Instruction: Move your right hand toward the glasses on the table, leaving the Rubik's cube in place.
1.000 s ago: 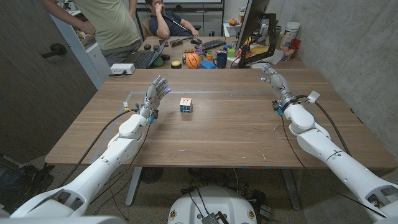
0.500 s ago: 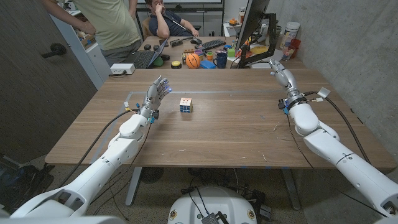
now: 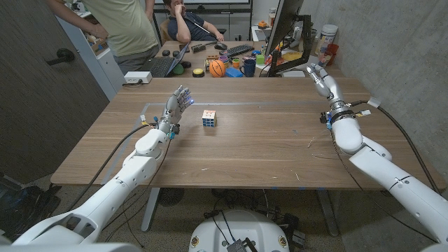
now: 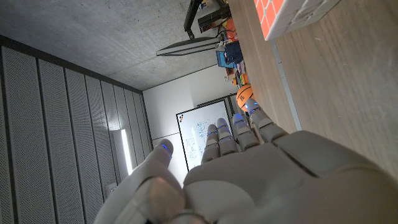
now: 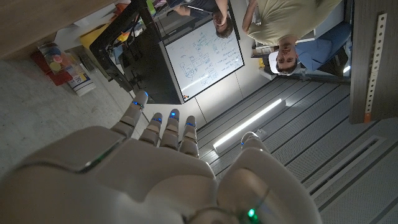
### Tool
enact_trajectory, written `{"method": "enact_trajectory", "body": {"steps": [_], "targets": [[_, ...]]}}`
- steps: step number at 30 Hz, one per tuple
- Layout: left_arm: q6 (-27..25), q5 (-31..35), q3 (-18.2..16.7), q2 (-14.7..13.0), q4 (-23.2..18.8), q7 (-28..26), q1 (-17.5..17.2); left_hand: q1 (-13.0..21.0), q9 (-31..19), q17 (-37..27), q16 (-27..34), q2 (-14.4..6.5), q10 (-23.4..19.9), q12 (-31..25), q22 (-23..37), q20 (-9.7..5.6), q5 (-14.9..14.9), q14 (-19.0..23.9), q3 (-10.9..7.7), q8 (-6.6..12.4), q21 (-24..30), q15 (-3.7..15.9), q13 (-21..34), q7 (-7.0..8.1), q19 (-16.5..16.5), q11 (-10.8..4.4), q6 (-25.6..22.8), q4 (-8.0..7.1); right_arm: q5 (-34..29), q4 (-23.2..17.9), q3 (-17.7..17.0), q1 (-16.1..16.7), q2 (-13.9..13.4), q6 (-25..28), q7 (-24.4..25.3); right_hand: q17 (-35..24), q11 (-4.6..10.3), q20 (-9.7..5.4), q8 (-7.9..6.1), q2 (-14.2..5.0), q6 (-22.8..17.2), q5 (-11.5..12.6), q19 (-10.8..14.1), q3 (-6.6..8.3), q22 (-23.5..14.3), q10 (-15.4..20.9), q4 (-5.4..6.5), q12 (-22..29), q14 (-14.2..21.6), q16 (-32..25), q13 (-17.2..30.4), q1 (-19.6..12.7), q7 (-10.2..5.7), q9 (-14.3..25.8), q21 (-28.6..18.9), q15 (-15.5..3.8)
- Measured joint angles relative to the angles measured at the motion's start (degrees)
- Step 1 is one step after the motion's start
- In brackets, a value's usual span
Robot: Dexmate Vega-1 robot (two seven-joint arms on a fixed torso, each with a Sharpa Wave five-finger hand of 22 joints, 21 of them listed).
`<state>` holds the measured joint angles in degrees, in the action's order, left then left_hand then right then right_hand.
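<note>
The right hand (image 3: 320, 75) hovers at the tabletop's (image 3: 252, 147) far right edge, fingers apart, holding nothing. No glasses are visible. The cube (image 3: 209, 118) sits untouched beside the open-fingered left hand (image 3: 177, 105).

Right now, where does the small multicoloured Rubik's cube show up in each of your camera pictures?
Head view: the small multicoloured Rubik's cube sits mid-table, just right of the left hand.
Left wrist view: its orange and white faces at the top edge, beyond the fingers.
Right wrist view: not in it.
Shared landmark: the wooden table.

Overhead head camera; two hand-mounted wrist cameras.
</note>
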<state>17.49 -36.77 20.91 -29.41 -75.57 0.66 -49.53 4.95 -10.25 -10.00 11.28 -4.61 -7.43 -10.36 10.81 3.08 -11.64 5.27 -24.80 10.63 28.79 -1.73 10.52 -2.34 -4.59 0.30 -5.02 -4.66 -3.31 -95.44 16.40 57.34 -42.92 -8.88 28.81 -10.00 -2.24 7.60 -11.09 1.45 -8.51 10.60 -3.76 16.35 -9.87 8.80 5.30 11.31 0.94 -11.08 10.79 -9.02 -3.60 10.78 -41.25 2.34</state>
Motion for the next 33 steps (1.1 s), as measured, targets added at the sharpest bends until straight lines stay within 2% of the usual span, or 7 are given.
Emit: {"method": "enact_trajectory", "body": {"steps": [7, 11, 17, 24, 33], "targets": [[0.0, 0.0, 0.2, 0.2, 0.6, 0.3, 0.4, 0.0, 0.0, 0.0, 0.0, 0.0, 0.0, 0.0, 0.0, 0.00, 0.0, 0.0, 0.00, 0.00, -0.2, 0.00, 0.0, 0.00, 0.0, 0.00, 0.0, 0.00, -4.5, -2.7, -0.6, 1.8, -1.7, 4.3, 2.7, 0.0, 0.01, 0.91, 0.00, 0.22, -0.3, 0.2, -0.1, -0.23, 0.0, 0.0, -0.23, 0.0, 0.3, 0.0, 0.0, 0.2, -0.30, 0.0, 0.4, 0.31], [0.1, 0.0, 0.2, 0.3, 0.8, 0.4, 0.5, 0.0, 0.0, 0.0, 0.0, 0.0, 0.0, 0.0, 0.0, 0.13, 0.0, 0.0, 0.00, 0.00, -0.4, 0.00, 0.0, 0.00, -0.1, 0.00, 0.0, 0.00, -7.4, -4.3, -0.8, 2.7, -2.7, 7.4, 4.1, 0.0, 0.23, 1.11, 0.00, 0.22, -0.1, 0.2, 0.1, -0.46, 0.0, -0.2, 0.00, 0.0, 0.3, 0.0, 0.0, 0.2, -0.52, 0.0, 0.6, 0.31], [0.1, 0.0, 0.3, 0.5, 1.3, 0.6, 0.8, 0.0, 0.0, 0.0, 0.0, 0.0, 0.0, 0.0, 0.0, 0.31, 0.0, 0.0, 0.00, 0.00, -0.4, 0.00, 0.0, 0.00, -0.3, 0.00, 0.0, 0.00, -11.6, -6.5, -0.9, 4.3, -4.2, 12.3, 5.8, 0.0, 0.31, 1.36, 0.00, 0.60, -0.3, 0.4, 0.4, -0.77, 0.0, -0.3, -0.32, 0.0, 0.3, 0.0, 0.0, -0.2, -0.94, 0.0, 0.6, 0.31], [0.1, 0.0, 0.4, 0.5, 1.6, 0.7, 0.9, 0.0, 0.0, 0.0, 0.0, 0.0, 0.0, 0.0, 0.0, 0.30, 0.0, 0.0, 0.00, 0.00, -0.4, 0.00, 0.0, 0.00, -0.3, 0.00, 0.0, 0.00, -15.1, -9.1, -1.3, 6.3, -6.1, 17.0, 7.0, 0.0, 0.31, 1.52, 0.00, 0.58, 0.0, 0.4, 0.5, -0.77, 0.0, -0.3, -0.32, 0.0, 0.3, 0.0, 0.0, -0.1, -1.24, 0.0, 1.0, 0.31], [0.2, -0.1, 0.5, 0.6, 1.7, 0.9, 1.1, 0.0, 0.0, 0.0, 0.0, 0.0, 0.0, 0.0, 0.0, 0.30, 0.0, 0.0, 0.00, 0.00, -0.6, 0.00, 0.0, 0.00, -0.3, 0.00, 0.0, 0.00, -18.9, -12.5, -2.1, 9.0, -8.2, 23.1, 7.8, 0.0, 1.03, 2.35, 0.00, 0.90, 0.0, 0.4, 1.4, -1.01, 0.0, -0.4, -0.56, 0.0, 0.6, 0.0, 0.0, -0.5, -2.05, 0.0, 1.2, 0.00]]}}
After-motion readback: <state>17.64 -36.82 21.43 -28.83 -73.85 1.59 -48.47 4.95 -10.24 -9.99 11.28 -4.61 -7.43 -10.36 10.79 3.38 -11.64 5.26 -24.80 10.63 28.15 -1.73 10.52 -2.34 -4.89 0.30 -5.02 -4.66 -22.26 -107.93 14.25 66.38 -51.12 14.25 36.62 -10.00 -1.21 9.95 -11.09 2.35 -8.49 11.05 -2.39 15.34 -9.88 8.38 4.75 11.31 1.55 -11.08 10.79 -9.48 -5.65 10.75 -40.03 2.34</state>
